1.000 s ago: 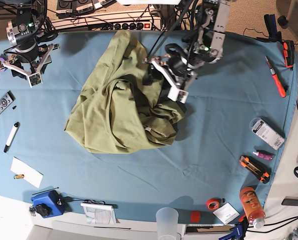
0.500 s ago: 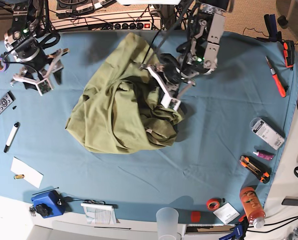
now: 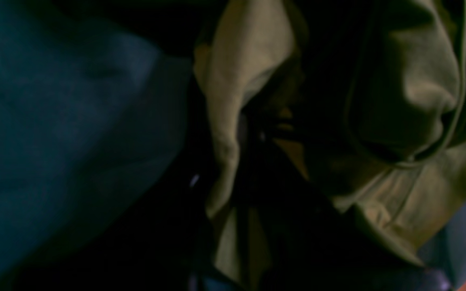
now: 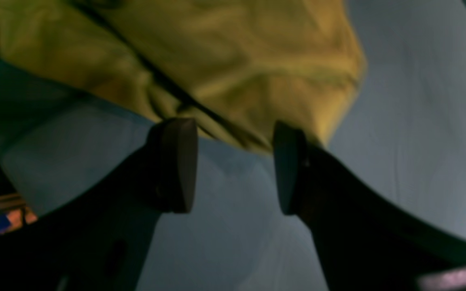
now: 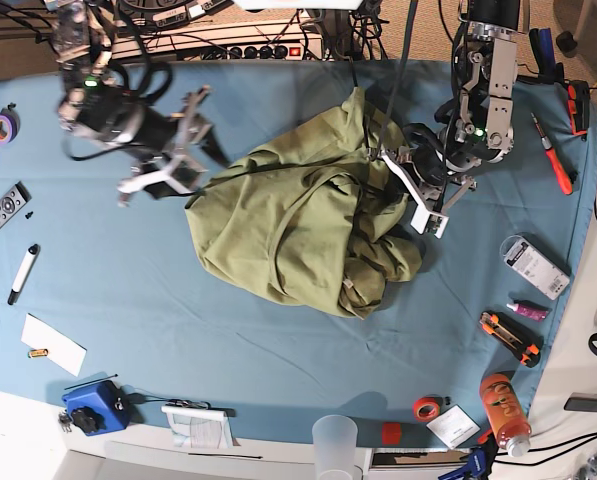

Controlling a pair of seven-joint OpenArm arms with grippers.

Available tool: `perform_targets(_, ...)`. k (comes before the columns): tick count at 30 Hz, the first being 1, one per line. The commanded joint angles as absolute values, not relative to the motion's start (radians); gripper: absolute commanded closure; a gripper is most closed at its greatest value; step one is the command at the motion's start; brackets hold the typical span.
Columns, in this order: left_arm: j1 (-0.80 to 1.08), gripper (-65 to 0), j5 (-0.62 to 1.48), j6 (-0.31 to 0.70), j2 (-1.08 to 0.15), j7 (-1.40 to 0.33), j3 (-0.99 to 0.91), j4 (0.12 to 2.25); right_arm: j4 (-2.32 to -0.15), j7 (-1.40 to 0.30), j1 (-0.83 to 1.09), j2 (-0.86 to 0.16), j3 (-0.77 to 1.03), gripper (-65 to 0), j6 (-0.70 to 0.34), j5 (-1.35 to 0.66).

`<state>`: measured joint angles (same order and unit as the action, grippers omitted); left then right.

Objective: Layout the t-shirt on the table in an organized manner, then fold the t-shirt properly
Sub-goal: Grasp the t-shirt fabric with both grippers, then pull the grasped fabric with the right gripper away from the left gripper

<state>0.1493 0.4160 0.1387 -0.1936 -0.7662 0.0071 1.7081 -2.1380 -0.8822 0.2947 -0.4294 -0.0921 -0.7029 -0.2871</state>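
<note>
The olive-green t-shirt (image 5: pixel 298 225) lies crumpled in a heap on the middle of the teal table (image 5: pixel 278 350). My left gripper (image 5: pixel 428 215) is shut on a fold at the heap's right side. The left wrist view is dark, filled with bunched t-shirt (image 3: pixel 411 89) over a strip of table (image 3: pixel 55 121), and the fingers are hidden there. My right gripper (image 5: pixel 200 140) stands open just left of the heap's upper left edge. In the right wrist view the right gripper (image 4: pixel 235 161) has nothing between its pads, and the t-shirt (image 4: pixel 237 60) hem lies just beyond the tips over the table (image 4: pixel 399 121).
A remote (image 5: pixel 0 212), a marker (image 5: pixel 23 272) and white paper (image 5: pixel 53 343) lie along the left. A blue device (image 5: pixel 93 405), a plastic cup (image 5: pixel 335 445) and an orange bottle (image 5: pixel 505 412) line the front edge. A box (image 5: pixel 535 265) and a utility knife (image 5: pixel 508 337) sit at the right.
My left gripper has shut on the t-shirt and dragged the heap to the right. The right arm has swung right, toward the heap's left edge, still open.
</note>
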Motion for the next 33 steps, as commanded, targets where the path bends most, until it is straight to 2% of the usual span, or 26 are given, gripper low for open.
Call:
perform_targets(1,0.147,0.0,0.386,0.121,-0.199,-0.793,0.003,1.711,-2.151,-0.853,0.264,-0.443,-0.126,-30.0,-0.698,-0.275)
perform_targets(9,0.152,0.0,0.381,0.12,-0.194,-0.785,0.004,1.711,-2.124,-0.831,0.092,-0.443,-0.41,-30.0,-0.698,-0.136)
perform_targets(19,0.152,0.0,0.37,0.12,-0.194,-0.746,0.004,1.711,-1.865,-0.83,-0.196,-0.443,-0.673,-30.0,-0.698,-0.108)
perform_targets(30,0.152,0.0,0.351,0.12,-0.165,-0.741,0.004,1.711,-1.829,-0.838,-0.271,-0.443,-0.902,-29.8,-0.698,-0.074)
perform_targets(31,0.152,0.0,0.351,0.12,-0.157,-0.741,0.004,1.711,-1.829,-0.838,-0.271,-0.443,-0.904,-26.4,-0.698,-0.074)
perform_targets(33,0.152,0.0,0.351,0.12,-0.141,-0.741,0.004,1.711,-1.829,-0.838,-0.272,-0.443,-0.902,-13.8,-0.698,-0.074)
